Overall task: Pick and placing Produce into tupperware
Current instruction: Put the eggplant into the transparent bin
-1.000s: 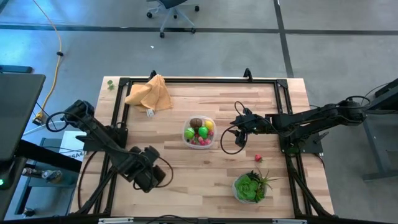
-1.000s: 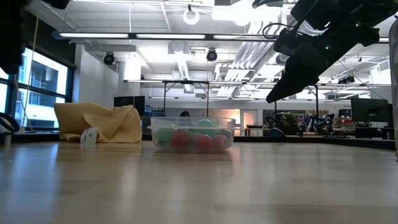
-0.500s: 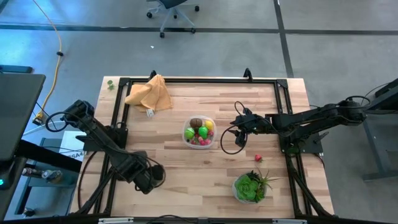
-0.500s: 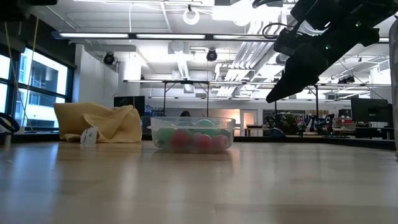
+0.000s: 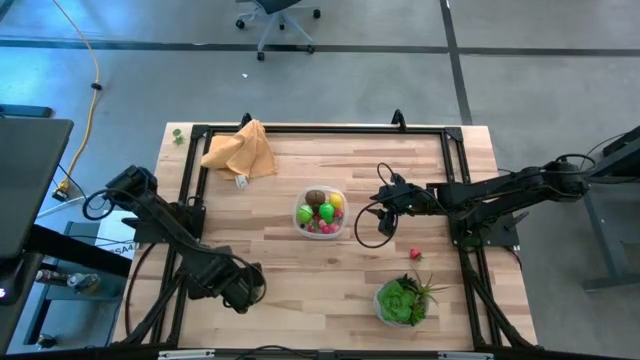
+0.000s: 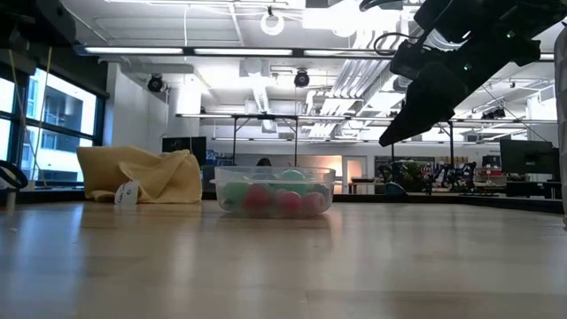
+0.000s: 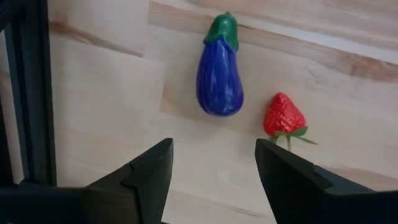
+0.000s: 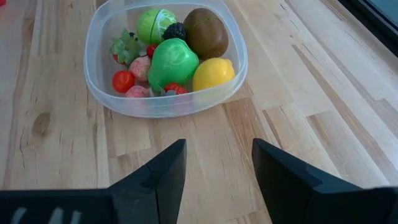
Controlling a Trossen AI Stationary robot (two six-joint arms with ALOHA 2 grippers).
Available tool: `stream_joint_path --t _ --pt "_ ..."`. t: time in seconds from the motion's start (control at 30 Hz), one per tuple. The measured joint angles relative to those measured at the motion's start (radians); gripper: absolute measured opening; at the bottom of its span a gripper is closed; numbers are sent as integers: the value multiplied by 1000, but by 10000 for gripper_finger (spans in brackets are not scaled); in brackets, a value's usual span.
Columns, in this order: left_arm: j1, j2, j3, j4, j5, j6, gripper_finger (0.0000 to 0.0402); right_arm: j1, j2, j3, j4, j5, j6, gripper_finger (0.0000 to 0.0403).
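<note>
In the left wrist view a purple eggplant and a red strawberry lie side by side on the wood. My left gripper hangs open above them, pointing down, near the table's front left. In the high view it hides both pieces. The clear round tupperware stands mid-table and holds a kiwi, a lemon, limes and berries. My right gripper waits open just right of it, slanting down toward it. A small red piece lies on the table nearer the right.
An orange-tan cloth lies at the far left corner. A leafy green plant stands at the near right. The black frame rail runs close beside my left gripper. Bare wood lies between the tupperware and the near edge.
My left gripper has rolled about its own downward line, while moving a little toward the near edge at the front left. My right arm has kept still.
</note>
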Motion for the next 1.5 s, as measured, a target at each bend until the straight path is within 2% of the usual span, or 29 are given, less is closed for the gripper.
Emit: stream_joint_path --t 0.33,0.57,1.0,1.3,1.5 --pt "48 0 -60 58 17 34 218 0 0 0 0 0 0 176" --pt "45 0 -133 134 8 21 218 0 0 0 0 0 0 176" --pt "46 0 -182 197 -3 14 220 0 0 0 0 0 0 176" --pt "46 0 -220 223 -6 17 273 0 0 0 0 0 0 176" --pt "46 0 -228 240 -10 14 281 0 0 0 0 0 0 176"
